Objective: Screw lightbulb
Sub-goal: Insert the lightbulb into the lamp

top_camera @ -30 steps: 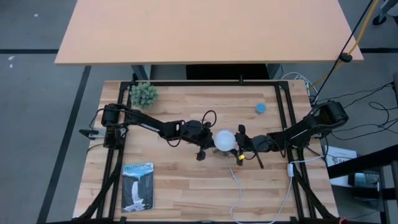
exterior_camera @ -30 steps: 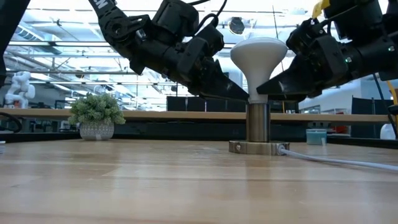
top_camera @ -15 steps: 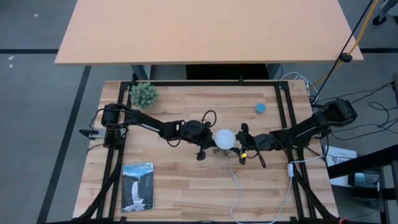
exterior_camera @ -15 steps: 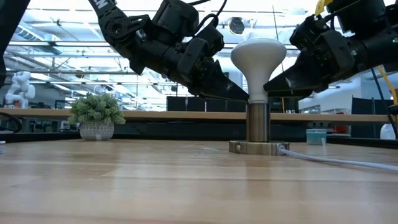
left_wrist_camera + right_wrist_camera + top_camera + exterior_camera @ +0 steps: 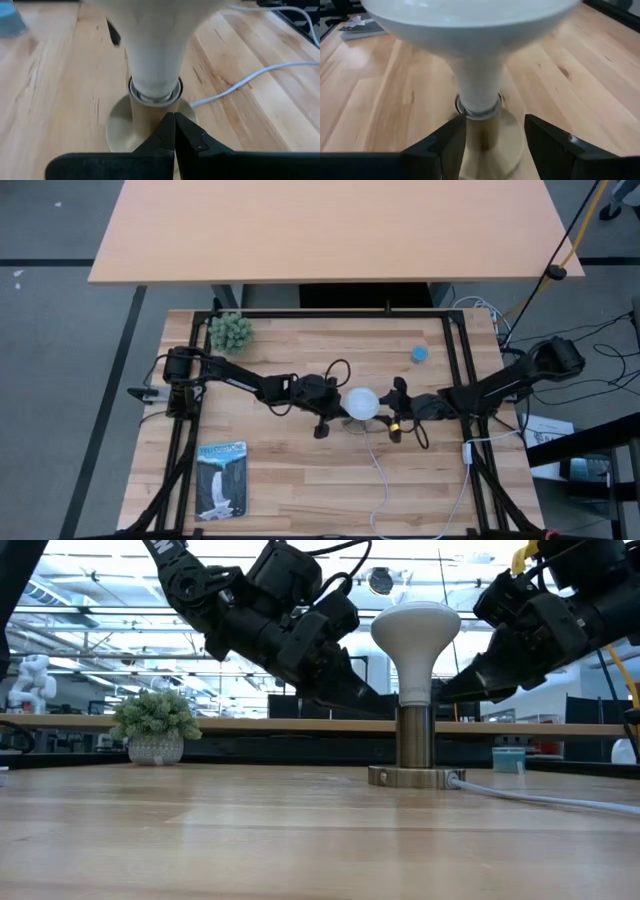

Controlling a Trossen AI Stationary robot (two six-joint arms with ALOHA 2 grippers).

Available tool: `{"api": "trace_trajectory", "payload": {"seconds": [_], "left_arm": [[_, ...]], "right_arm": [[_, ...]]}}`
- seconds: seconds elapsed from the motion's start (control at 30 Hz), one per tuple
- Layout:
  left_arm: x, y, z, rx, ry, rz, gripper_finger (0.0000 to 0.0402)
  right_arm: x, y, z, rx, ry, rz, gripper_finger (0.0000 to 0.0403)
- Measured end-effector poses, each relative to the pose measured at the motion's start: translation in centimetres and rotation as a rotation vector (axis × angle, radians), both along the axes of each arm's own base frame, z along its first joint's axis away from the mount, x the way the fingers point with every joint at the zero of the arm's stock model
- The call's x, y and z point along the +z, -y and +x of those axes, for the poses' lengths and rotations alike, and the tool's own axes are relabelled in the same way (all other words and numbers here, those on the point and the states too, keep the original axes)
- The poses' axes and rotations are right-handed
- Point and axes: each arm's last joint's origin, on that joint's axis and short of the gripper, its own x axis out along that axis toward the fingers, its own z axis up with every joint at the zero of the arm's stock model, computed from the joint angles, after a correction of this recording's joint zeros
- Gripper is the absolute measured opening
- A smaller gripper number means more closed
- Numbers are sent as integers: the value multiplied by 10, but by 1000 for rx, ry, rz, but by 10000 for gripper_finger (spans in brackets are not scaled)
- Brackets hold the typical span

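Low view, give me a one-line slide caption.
Lightbulb seated upright in its socket, closed left gripper and open right gripper flanking its neck.

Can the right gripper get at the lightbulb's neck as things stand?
Probably yes. The right gripper is open, its fingers either side of the line to the lightbulb, just short of the neck above the socket. Nothing lies between; the shut left gripper sits on the opposite side.

Small potted plant [image 5: 231, 331] far left corner; blue cap [image 5: 419, 353] far right; waterfall booklet [image 5: 221, 479] near left
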Motion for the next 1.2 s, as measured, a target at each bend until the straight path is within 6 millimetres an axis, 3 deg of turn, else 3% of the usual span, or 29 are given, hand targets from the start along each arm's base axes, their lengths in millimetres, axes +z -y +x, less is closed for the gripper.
{"api": "trace_trajectory", "payload": {"seconds": [0.17, 0.37, 0.43, 0.57, 0.67, 0.73, 0.83, 1.07, 1.2], "left_arm": [[-1, 3, 0, -28, -7, -16, 0], [3, 15, 1, -67, 38, -12, 0], [3, 18, 2, -73, 56, -12, 0], [3, 26, 2, -87, 62, -20, 0], [-1, 31, -3, -76, 71, -39, 0], [-4, 32, -8, -60, 121, -62, 0], [-10, 32, -17, -10, 223, -100, 0], [-22, 33, -6, -9, 314, -106, 0], [-25, 32, -4, -22, 304, -108, 0]], "right_arm": [[1, 4, -7, -72, -43, -24, 148], [-3, 11, -4, -195, -27, -36, 29], [-7, 11, -3, -228, -31, -28, 9], [-12, 9, -3, -272, 54, -9, 2], [-19, 7, -14, -246, 172, 31, 1], [-24, 9, -27, -250, 237, 67, 0], [-19, 8, -29, -265, 348, 128, 0], [-20, 7, -19, -192, 284, -20, 0], [-28, 10, -18, -230, 239, 15, 0]]}}
